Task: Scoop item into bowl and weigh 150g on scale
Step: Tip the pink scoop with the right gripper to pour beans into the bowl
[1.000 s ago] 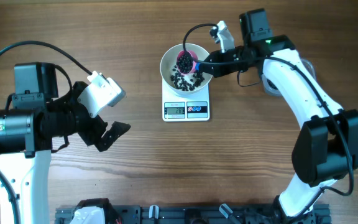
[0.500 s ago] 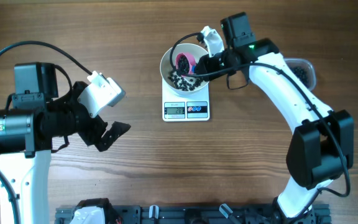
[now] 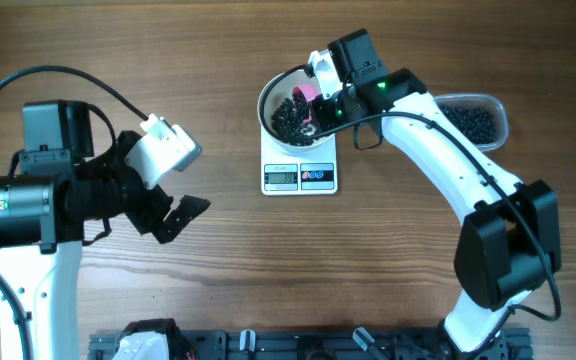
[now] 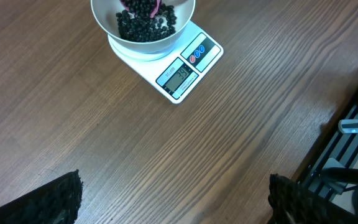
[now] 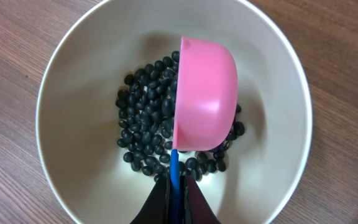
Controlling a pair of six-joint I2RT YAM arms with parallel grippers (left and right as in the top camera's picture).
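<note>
White bowl [image 3: 268, 100] on the scale [image 3: 299, 177] holds black beans [image 5: 143, 115]; the right gripper [image 5: 176, 198] pinches a tipped pink scoop [image 5: 207, 93] above them. Clear tub [image 3: 468, 97] at three o'clock holds more. Left gripper [image 3: 173, 215] gapes wide, empty.

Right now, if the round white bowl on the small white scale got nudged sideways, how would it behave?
The round white bowl probably slides easily: smooth base on the flat-topped small white rectangular scale. It spans about the scale's width, so a shift may leave it overhanging and tippy. The small round black beans inside would likely roll about.
</note>
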